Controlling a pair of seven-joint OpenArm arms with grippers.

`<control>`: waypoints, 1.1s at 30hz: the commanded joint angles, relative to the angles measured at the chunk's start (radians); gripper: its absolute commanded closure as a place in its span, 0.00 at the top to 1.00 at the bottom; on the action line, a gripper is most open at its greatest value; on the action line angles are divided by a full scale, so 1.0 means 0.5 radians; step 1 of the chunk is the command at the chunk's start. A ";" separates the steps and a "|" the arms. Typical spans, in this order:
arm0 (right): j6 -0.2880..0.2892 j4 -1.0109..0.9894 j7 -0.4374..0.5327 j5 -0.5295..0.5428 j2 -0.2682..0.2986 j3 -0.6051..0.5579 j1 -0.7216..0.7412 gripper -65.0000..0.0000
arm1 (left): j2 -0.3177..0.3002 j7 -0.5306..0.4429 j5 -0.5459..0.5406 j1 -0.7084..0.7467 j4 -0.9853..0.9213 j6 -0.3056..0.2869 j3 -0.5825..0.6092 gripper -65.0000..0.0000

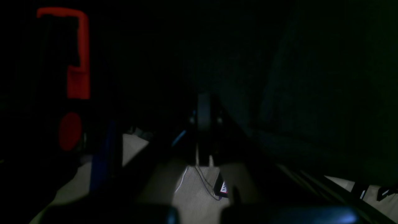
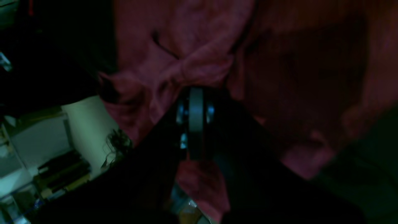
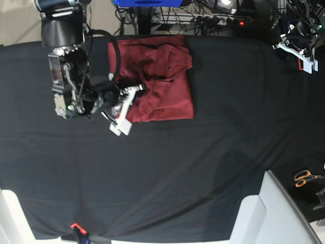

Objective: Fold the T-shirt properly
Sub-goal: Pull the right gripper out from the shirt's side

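So the black cloth surface (image 3: 203,168) takes up nearly the whole base view, and the T-shirt (image 3: 162,86) sits near its far edge as a partly folded maroon block, long axis running away from the robot.

The right gripper (image 3: 123,109) is the one that matters here: it's right at the shirt's near-left corner, fabric lying just ahead of and beside its fingertips. In the right wrist view its fingers are pressed together with bunched fabric around them, looks like a pinch on the T-shirt's edge.

The left gripper (image 3: 297,52) is well apart, off at the far corner, fingers closed on nothing.
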 commanded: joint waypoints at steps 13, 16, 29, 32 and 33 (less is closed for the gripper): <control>0.000 -0.186 0.035 0.038 -0.117 0.012 0.254 0.01 | -0.037 -0.033 -0.020 0.012 0.025 -0.010 -0.010 0.00; 0.000 -0.223 0.038 0.053 -0.141 0.015 0.313 0.01 | -0.034 -0.033 -0.020 0.006 0.025 -0.010 -0.010 0.00; -0.418 0.115 0.004 0.523 0.129 0.009 0.187 0.01 | -0.043 -0.033 -0.020 0.003 0.025 -0.010 -0.010 0.00; -0.504 0.170 0.017 0.535 0.209 0.015 0.067 0.01 | -0.043 -0.033 -0.020 -0.006 0.025 -0.010 -0.010 0.00; -0.510 0.170 0.020 0.535 0.221 0.015 0.030 0.01 | -0.043 -0.033 -0.020 -0.006 0.025 -0.010 -0.010 0.00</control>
